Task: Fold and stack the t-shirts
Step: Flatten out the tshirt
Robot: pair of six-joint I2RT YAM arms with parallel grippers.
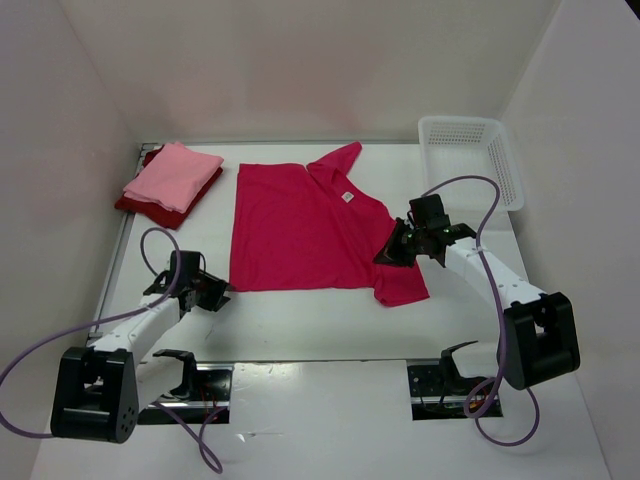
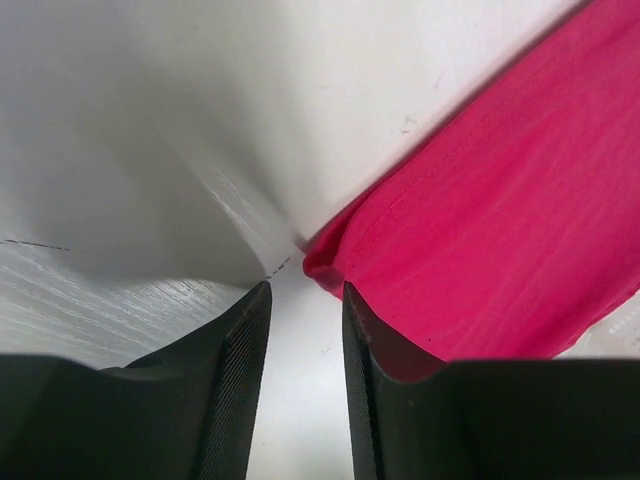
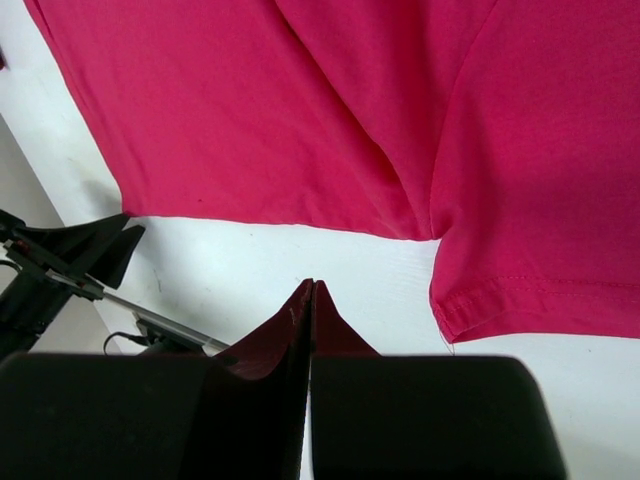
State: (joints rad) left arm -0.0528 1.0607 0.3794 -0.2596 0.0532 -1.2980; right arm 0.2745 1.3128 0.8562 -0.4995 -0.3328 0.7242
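White table (image 1: 320,330): crimson shirt (image 1: 300,225) spread flat, unfolded. Left gripper (image 2: 305,290), jaws narrowly apart, at its near-left hem corner, likely to pinch. Right gripper (image 3: 312,285), jaws together, over its near-right sleeve. Pink shirt (image 1: 175,175) folded atop dark red shirt (image 1: 140,205), far-left of it.

A spread shirt (image 1: 300,225) lies in the middle of the tabletop (image 1: 300,320). At the far left corner, a folded shirt (image 1: 172,176) lies on a second folded shirt (image 1: 150,208). A basket (image 1: 510,170) stands at the far right corner. The left pincer (image 1: 222,293) sits at the spread shirt's near left corner. The right pincer (image 1: 390,250) is over its right sleeve.
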